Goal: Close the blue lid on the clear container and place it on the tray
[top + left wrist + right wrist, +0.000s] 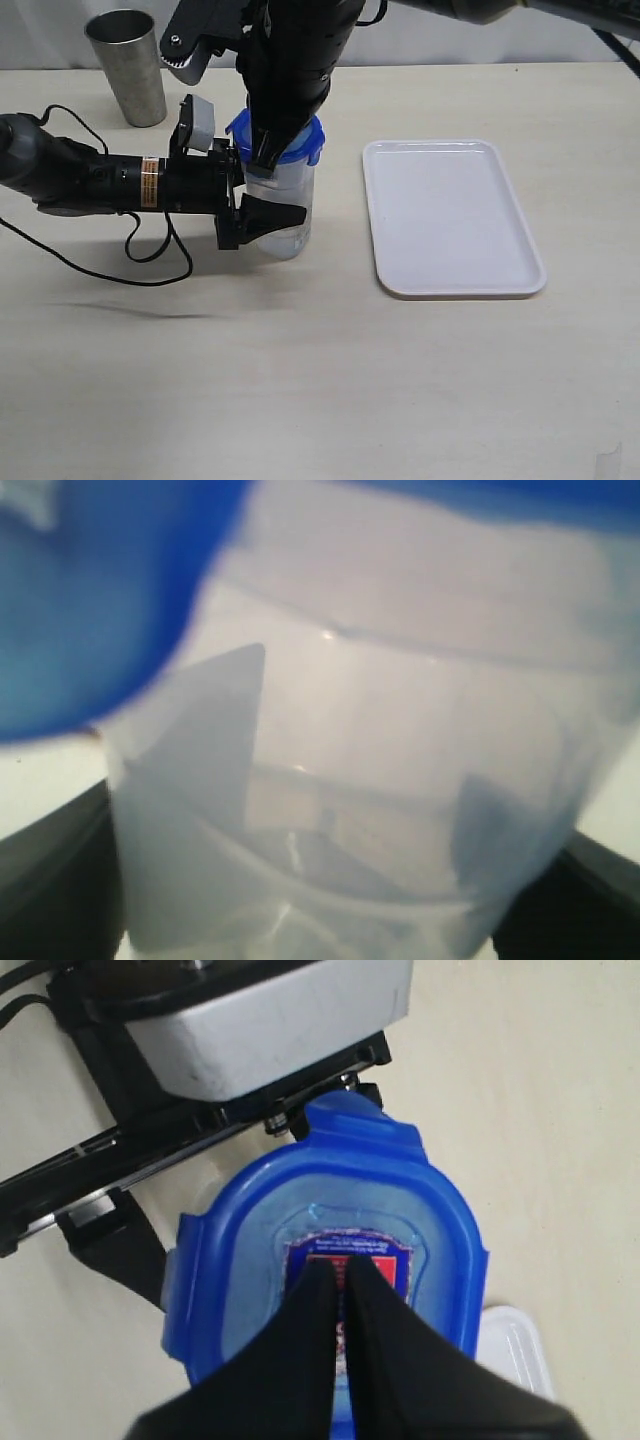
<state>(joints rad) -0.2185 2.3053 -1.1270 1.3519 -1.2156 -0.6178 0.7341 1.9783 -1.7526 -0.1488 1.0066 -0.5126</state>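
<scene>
Two grippers meet at the clear container (pixel 292 190), which stands upright on the table (pixel 300 380). The left gripper (pixel 268 196) clasps its sides, jaws set wide around the wall. The blue lid (pixel 240 1220) sits on the container's rim, and the right gripper (pixel 338 1275), jaws pressed together, has its tips at the lid's front edge. The white tray (pixel 450 215) lies to the container's right, apart from it. A steel cup (pixel 130 65) stands behind the container to its left.

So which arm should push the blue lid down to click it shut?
Probably the right arm. The right end effector, shut, is at the front edge of the blue lid, pointing down. The left end effector grips the clear container by its sides, steadying it.
</scene>
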